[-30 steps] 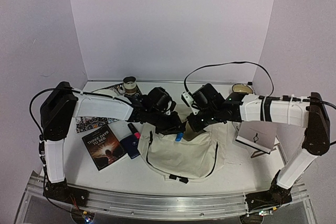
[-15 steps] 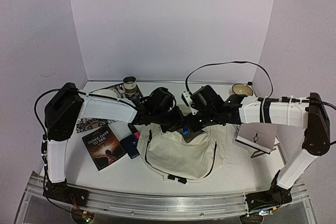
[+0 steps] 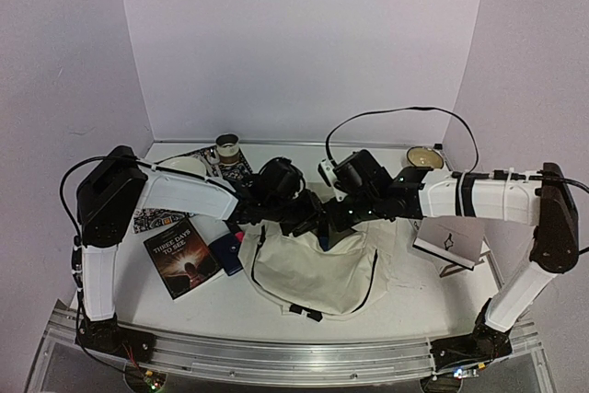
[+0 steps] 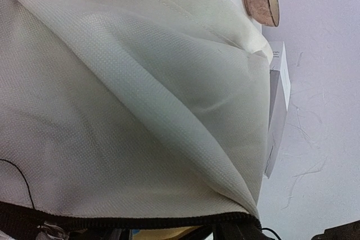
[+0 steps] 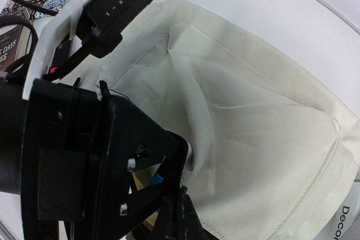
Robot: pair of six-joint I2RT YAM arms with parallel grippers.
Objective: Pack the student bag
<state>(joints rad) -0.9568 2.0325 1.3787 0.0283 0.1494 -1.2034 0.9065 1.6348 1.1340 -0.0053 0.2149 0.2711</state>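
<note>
The book [image 3: 181, 261] lies flat at about 9 o'clock from the bag [image 3: 313, 275]. I judge it is waiting its turn to be packed.

My left gripper [image 3: 304, 220] sits at the bag's 12 o'clock edge, low over the mouth. Its wrist camera sees mostly cream cloth and the black zip line along the bottom, so the fingers look to be down inside the opening. I cannot tell how wide the jaws stand, because no view shows them.

The bag is in the middle of the table, slumped on its side, with its mouth turned to 12 o'clock towards both my wrists.

My right gripper [image 3: 339, 225] is just beside the left one, at about 1 o'clock on the rim, with its jaws clamped together. Creases fan out across the cloth from my fingertips, so I take it I am pinching the rim and lifting it to keep the mouth open for my other hand. A small blue thing [image 5: 157, 179] shows by those fingertips. I cannot tell what it is.

A white box [image 3: 449, 238] stands at 3 o'clock and a bowl [image 3: 423, 156] at 1 o'clock, both clear of the bag.
</note>
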